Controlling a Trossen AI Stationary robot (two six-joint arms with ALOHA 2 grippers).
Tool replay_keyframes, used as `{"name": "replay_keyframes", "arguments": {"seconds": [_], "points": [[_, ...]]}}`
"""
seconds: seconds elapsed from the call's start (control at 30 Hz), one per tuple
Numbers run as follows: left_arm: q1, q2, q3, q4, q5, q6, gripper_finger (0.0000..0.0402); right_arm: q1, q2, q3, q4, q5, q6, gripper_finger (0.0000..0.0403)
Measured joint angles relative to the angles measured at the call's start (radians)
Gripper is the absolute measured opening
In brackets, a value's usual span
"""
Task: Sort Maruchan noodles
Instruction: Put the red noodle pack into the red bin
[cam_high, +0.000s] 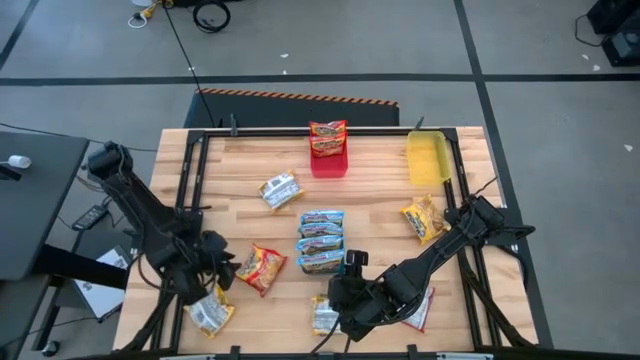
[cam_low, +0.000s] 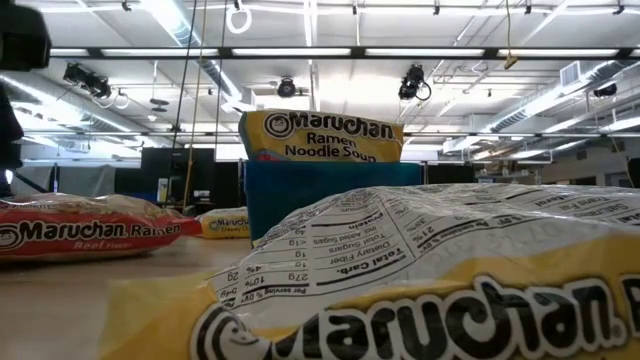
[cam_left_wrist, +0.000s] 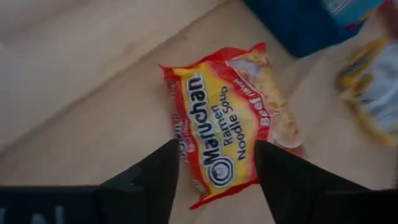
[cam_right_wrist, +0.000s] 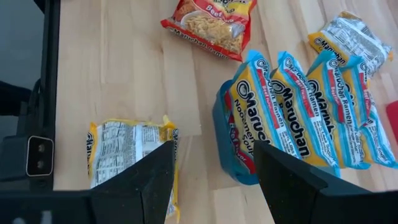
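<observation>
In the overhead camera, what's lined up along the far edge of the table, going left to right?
Silver-backed packet → red tray with red packets standing in it → yellow tray, which looks empty. The silver-backed packet lies a little nearer than the two trays.

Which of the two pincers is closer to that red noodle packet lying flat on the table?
The left. The left pincer hangs right beside the red packet, fingers open. The right pincer is farther off, near the blue tray.
</observation>
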Motion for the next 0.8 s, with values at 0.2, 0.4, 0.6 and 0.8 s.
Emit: {"name": "replay_keyframes", "arguments": {"seconds": [0.2,0.4,0.6,0.8], "points": [[0.001,-0.024,-0.200,0.337,-0.016,-0.040,0.0252,0.011,0.000,0.000,0.003,0.001,0.000,0.0223],[0.042,0.048,-0.266,0.529,0.061,-0.038,0.0256,0.014,0.000,0.000,0.003,0.001,0.000,0.0223],[0.059,0.121,-0.265,0.658,0.143,0.023,0.0253,0.007,0.000,0.000,0.003,0.002,0.000,0.0223],[0.058,0.171,-0.262,0.711,0.137,0.120,0.0195,-0.013,0.000,0.000,0.003,0.004,-0.001,0.0223]]}}
